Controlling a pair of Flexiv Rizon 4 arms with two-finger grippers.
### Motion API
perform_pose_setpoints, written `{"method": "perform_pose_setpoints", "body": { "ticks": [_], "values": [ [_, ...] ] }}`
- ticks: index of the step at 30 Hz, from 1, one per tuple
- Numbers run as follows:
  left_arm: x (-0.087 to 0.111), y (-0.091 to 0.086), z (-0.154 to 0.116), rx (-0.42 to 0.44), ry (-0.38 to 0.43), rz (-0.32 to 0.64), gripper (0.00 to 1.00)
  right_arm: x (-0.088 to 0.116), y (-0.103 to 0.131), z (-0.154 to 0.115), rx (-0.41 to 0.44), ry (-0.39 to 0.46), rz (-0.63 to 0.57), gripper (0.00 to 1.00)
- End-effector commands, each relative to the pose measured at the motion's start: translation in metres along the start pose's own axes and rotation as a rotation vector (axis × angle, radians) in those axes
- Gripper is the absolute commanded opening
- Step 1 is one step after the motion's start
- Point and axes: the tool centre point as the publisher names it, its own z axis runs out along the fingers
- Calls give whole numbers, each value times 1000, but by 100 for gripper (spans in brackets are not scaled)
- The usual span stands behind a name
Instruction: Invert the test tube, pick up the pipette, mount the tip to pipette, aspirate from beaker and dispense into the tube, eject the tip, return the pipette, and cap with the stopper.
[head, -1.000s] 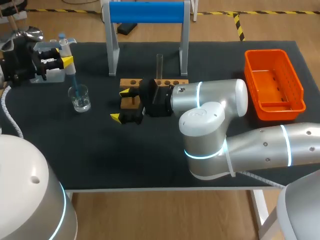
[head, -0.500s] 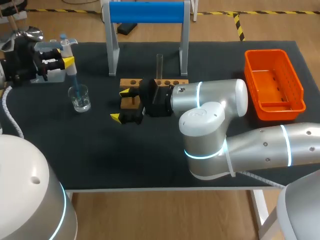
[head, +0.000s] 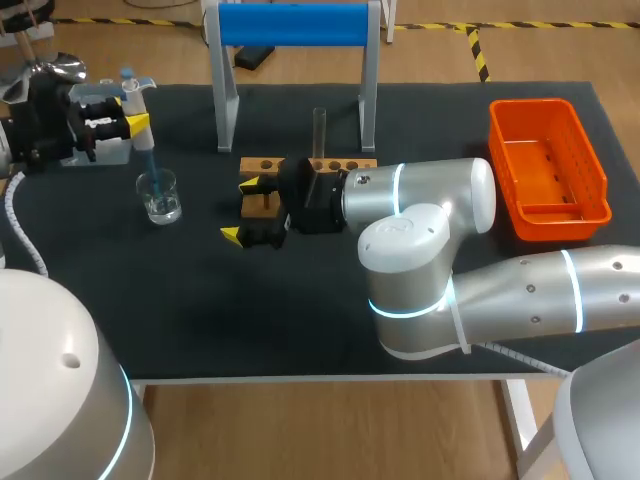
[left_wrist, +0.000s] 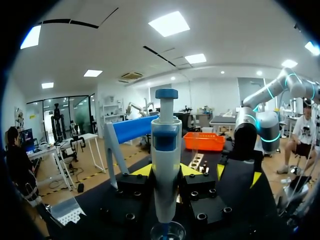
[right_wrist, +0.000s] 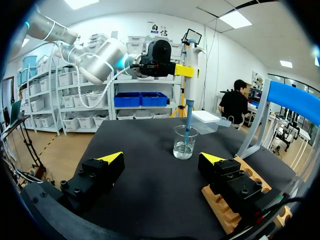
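My left gripper (head: 132, 108) is shut on the white-and-blue pipette (head: 128, 88) at the table's far left. The pipette (left_wrist: 166, 165) stands upright between its yellow fingers. Its blue tip (right_wrist: 187, 125) reaches down into the glass beaker (head: 160, 195), which holds some clear liquid. My right gripper (head: 245, 210) stands open and empty near the table's middle, at the near side of the wooden rack (head: 312, 165). A clear test tube (head: 320, 130) stands upright in that rack. In the right wrist view the beaker (right_wrist: 186, 142) is ahead of the open gripper (right_wrist: 162, 160).
An orange basket (head: 548, 170) sits at the right edge. A blue-topped stand (head: 293, 25) rises behind the rack. A white box (head: 100, 152) lies under my left arm at the far left corner.
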Motion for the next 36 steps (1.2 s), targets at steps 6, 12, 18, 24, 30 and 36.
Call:
{"method": "perform_pose_setpoints", "body": {
  "ticks": [6, 12, 18, 24, 30, 36],
  "values": [
    [1, 0, 0, 0, -1, 1, 0, 0, -1, -1, -5, 1, 0, 100],
    [1, 0, 0, 0, -1, 1, 0, 1, 9, -13, -5, 6, 4, 100],
    [1, 0, 0, 0, -1, 1, 0, 6, 37, -44, -37, 104, 74, 100],
    [1, 0, 0, 0, -1, 1, 0, 2, 70, -77, -71, 143, 66, 100],
    [1, 0, 0, 0, -1, 1, 0, -7, 104, -101, -88, 176, 17, 100],
    [1, 0, 0, 0, -1, 1, 0, -28, 134, -114, -70, 219, -41, 100]
  ]
}}
